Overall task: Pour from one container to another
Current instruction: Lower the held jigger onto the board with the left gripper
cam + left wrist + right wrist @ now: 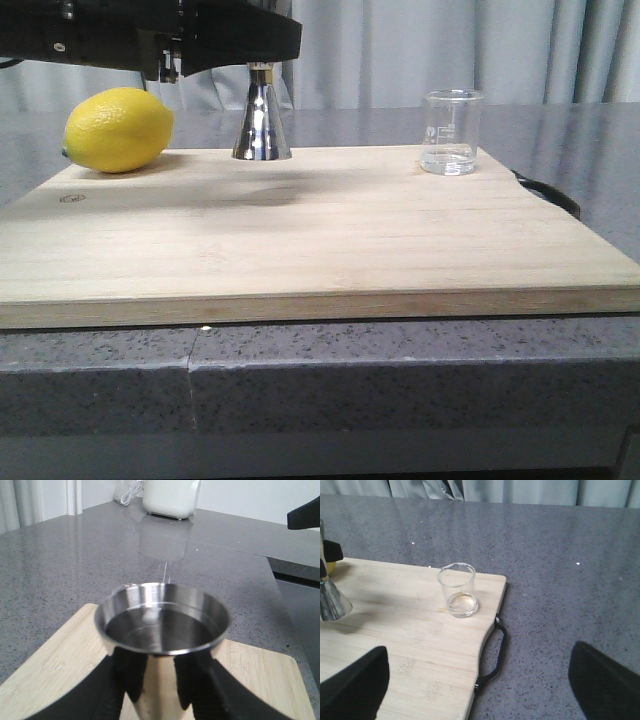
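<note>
My left fingers point(152, 690) clamp the jigger point(162, 630) to steady it; my right fingers point(480, 680) hang spread, ready for the beaker point(458, 596).

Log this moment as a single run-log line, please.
left gripper: shut on jigger | right gripper: open, off the beaker | beaker: upright on board | lemon: untouched

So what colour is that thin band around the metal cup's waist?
Gold, on the otherwise shiny steel jigger; the front view shows it best.
</note>
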You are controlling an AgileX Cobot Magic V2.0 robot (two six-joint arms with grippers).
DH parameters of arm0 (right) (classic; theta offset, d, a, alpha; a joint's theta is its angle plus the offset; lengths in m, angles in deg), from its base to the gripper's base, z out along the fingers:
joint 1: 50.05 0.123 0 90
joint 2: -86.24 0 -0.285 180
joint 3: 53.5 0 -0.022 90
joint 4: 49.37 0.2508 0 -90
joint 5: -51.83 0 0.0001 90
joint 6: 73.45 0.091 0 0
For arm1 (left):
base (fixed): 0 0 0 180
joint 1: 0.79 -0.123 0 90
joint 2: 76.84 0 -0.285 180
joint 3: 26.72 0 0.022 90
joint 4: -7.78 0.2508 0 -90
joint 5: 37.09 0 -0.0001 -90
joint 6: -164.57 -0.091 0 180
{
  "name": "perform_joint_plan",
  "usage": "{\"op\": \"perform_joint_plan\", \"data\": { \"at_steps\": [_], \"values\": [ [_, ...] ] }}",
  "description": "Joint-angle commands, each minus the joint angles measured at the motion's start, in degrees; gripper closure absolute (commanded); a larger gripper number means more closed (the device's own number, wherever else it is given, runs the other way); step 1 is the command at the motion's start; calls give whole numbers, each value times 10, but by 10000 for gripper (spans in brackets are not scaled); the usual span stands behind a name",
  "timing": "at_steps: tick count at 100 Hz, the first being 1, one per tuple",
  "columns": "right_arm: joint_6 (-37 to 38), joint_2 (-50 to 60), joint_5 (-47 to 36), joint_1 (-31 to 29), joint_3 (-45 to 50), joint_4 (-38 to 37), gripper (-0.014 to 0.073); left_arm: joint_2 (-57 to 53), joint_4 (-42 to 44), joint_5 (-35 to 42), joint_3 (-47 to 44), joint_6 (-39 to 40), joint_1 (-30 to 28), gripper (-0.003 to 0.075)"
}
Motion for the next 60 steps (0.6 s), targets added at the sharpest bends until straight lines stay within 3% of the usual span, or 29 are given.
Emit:
{"op": "perform_joint_plan", "data": {
  "at_steps": [1, 48, 60],
  "values": [
    [0, 4, -37, 1, -15, -8, -64, -24, -58, -47, 16, 6, 4, 511],
    [0, 4, -37, 1, -15, -16, -64, -24, -54, -49, 16, 6, 4, 511],
    [0, 4, -37, 1, -15, -20, -64, -24, -35, -57, 16, -32, 4, 511]
  ]
}}
